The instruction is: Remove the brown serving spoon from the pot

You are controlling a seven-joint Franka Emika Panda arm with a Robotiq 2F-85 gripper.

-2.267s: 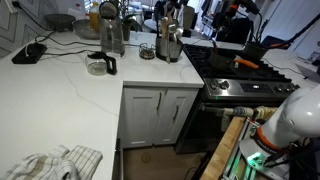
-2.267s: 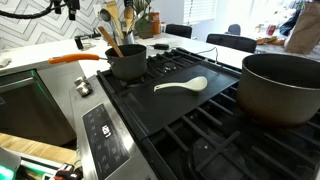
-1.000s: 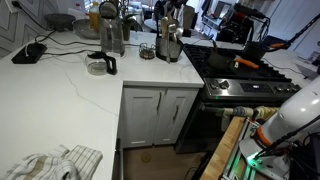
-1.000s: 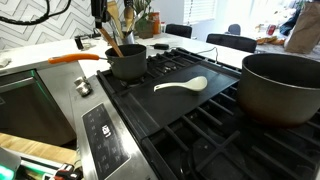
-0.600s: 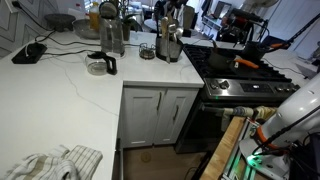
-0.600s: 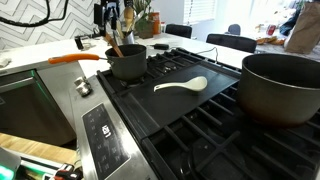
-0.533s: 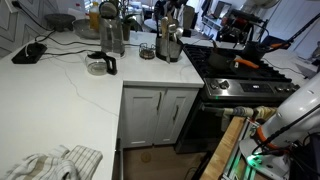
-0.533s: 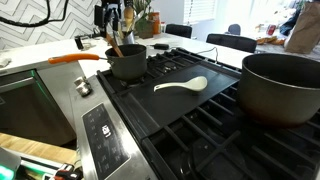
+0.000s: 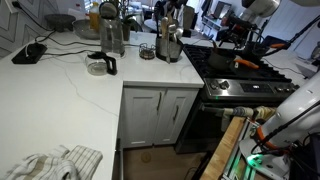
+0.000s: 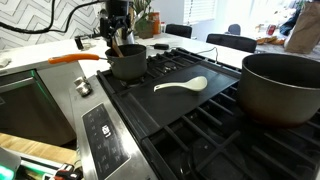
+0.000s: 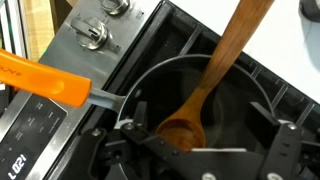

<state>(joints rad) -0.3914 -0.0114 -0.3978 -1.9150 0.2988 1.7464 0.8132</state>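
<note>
A small dark pot [image 10: 127,65] with an orange handle [image 10: 72,58] stands on the front burner of the black stove. A brown wooden serving spoon [image 11: 205,90] lies in it, bowl down [image 11: 183,132], with its handle leaning up over the rim. My gripper [image 11: 205,142] is open just above the pot. Its fingers [image 11: 130,140] stand either side of the spoon's bowl without gripping it. In both exterior views the gripper [image 10: 117,32] hangs over the pot, and the orange handle shows too [image 9: 246,62].
A white spoon [image 10: 181,85] lies on the stove's middle. A large dark pot [image 10: 282,88] stands on the back burner. Glass jugs [image 9: 112,35] stand on the white counter. Stove knobs [image 11: 92,34] and a control panel [image 10: 105,135] edge the stove.
The gripper has moved in over the small pot and come down towards the spoon. The pot and the spoon have not moved.
</note>
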